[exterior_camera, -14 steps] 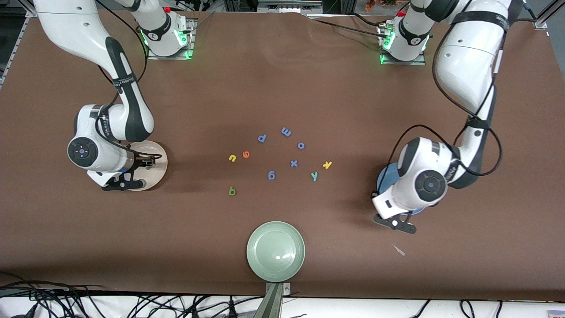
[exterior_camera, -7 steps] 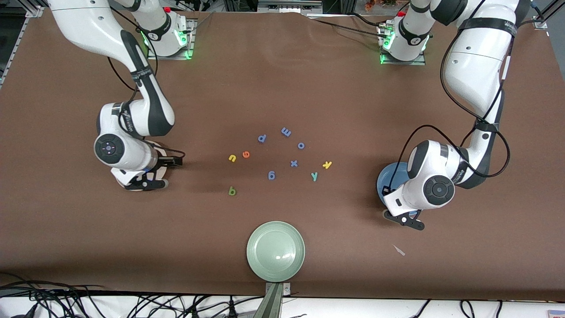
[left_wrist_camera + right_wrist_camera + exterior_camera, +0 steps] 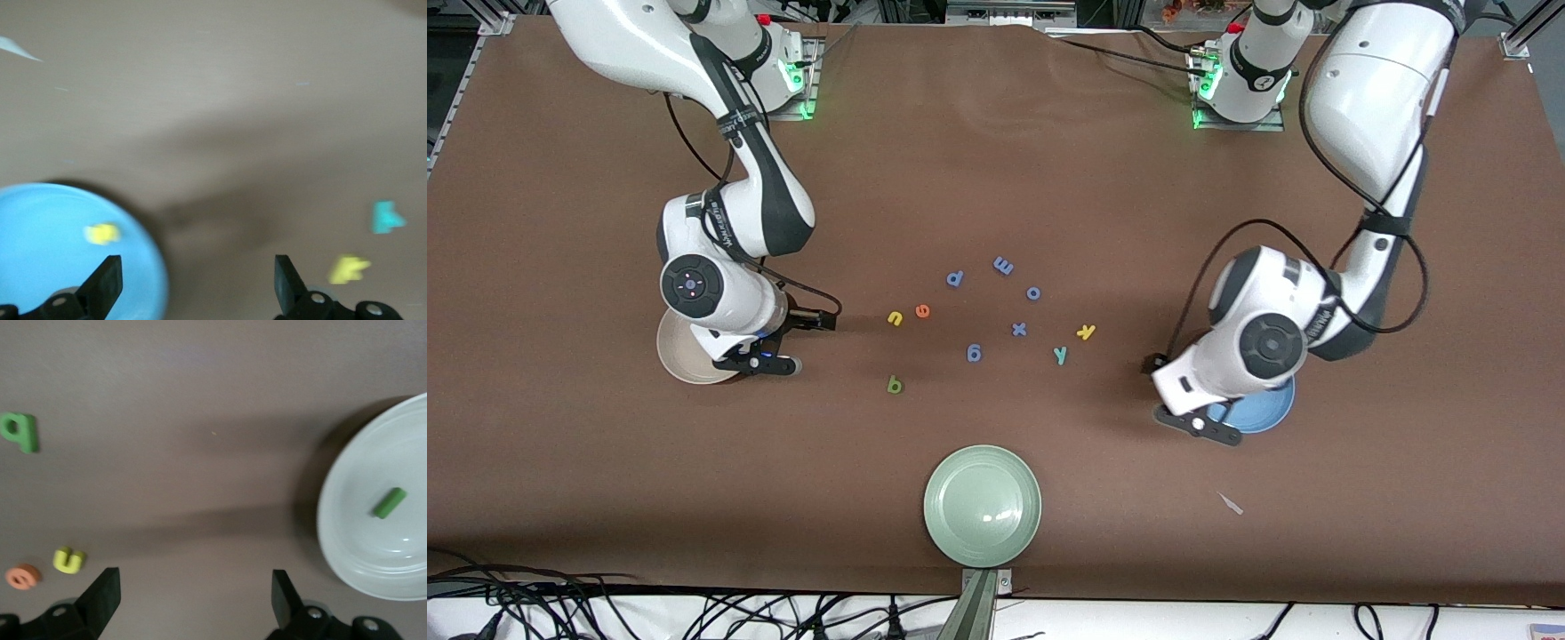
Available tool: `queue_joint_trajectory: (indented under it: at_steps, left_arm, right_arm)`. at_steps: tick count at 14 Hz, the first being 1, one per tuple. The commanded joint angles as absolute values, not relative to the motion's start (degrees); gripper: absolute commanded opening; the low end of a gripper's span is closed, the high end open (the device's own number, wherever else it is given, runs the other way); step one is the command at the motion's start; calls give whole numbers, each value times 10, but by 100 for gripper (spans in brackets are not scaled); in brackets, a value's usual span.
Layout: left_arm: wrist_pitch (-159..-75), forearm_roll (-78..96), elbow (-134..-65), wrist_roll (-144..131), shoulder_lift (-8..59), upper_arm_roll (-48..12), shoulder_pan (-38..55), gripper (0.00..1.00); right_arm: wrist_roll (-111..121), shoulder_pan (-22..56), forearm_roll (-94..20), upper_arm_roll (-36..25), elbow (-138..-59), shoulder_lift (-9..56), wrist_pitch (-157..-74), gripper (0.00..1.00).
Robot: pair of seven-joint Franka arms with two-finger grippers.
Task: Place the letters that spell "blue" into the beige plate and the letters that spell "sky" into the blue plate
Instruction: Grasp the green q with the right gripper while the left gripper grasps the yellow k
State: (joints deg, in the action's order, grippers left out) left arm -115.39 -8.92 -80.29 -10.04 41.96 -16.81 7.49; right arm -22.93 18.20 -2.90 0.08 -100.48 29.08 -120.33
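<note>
The right wrist view shows a thin green l (image 3: 389, 503) lying in the beige plate (image 3: 347, 540), which the front view hides under the right arm; the left wrist view shows a yellow s (image 3: 101, 233) in the blue plate (image 3: 40, 267), likewise hidden from the front.

On the brown table (image 3: 996, 178), the yellow u (image 3: 895, 318) and orange e (image 3: 922, 311) lie just beside each other, with the dark green b (image 3: 895, 385) nearer the front camera. The yellow k (image 3: 1086, 332) and teal y (image 3: 1060, 356) lie toward the left arm's end, among blue-violet letters (image 3: 974, 353). A pale green plate (image 3: 983, 505) sits at the table's near edge.

The right claw (image 3: 190, 597) hangs released, empty, over bare table beside the beige plate. The left claw (image 3: 197, 283) hangs released, empty, over the blue plate's rim.
</note>
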Motion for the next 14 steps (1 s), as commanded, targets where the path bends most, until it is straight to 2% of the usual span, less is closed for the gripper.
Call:
queue_joint_trajectory:
  at_steps: [1,4,9,12,14]
  left_arm:
    - [-1156,-106,-818,-234,420,-175,127,100]
    - [-1164,-107,-855,-273,420,-177,148,100]
    - [-1251,-137,-939,-215,418,-177,162,100]
    - [-1276,-137,-948,-191,422,-176,168,97]
    - [-1278,-179,-947,-180,423,-177,172,83]
  right_arm:
    - [-292,194,-34,18,-927,357,-1201,100]
    - [-353,228,-28,17,-868,416,-1229,100]
    - [-355,241,-26,16,-853,464,-1329,100]
    - [-352,242,-25,16,-848,485,-1355,100]
    - [-352,249,-25,16,-847,501,-1384,100]
